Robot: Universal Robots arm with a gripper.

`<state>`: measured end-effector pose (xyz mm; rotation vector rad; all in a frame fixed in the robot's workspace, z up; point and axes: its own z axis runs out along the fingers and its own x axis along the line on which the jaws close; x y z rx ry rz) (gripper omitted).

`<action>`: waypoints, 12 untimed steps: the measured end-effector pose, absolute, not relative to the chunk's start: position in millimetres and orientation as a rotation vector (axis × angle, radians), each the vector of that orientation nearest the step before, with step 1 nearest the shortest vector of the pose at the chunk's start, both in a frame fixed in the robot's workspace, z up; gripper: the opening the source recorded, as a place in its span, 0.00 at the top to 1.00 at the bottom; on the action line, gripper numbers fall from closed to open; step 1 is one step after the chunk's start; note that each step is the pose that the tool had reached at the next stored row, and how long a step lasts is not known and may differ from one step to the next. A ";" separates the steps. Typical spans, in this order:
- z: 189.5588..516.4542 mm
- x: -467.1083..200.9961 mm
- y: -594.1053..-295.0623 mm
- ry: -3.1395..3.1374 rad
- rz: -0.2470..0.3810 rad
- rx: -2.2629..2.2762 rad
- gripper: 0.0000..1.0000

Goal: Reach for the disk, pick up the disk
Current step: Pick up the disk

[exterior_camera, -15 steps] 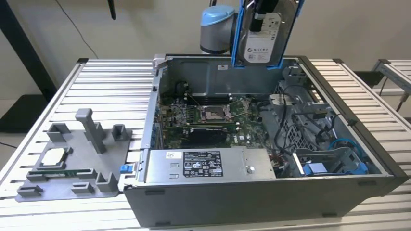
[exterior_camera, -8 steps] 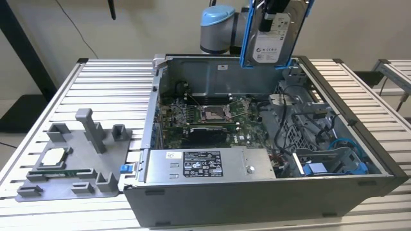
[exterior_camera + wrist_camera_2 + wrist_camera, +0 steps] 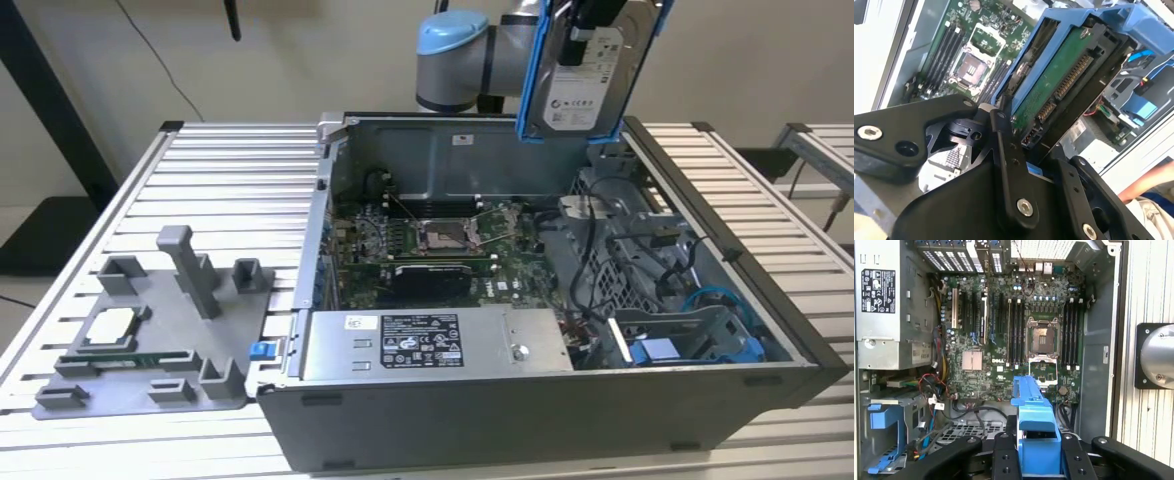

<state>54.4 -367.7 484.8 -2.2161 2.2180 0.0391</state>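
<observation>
Gripper (image 3: pixel 1036 460) fingers (image 3: pixel 1004 460) clamped on the disk (image 3: pixel 583 75) by its blue bracket. In the exterior view the disk hangs upright, label facing the camera, lifted clear above the open computer case (image 3: pixel 534 420), over its rear wall. Motherboard (image 3: pixel 1019 340) lies below in both wrist views.
</observation>
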 end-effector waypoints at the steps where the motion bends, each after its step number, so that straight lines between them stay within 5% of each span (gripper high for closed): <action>1: 484.8 56.1 -367.7 2.218 0.039 -2.216 1.00; 12: 484.8 62.1 -367.6 2.218 0.039 -2.216 1.00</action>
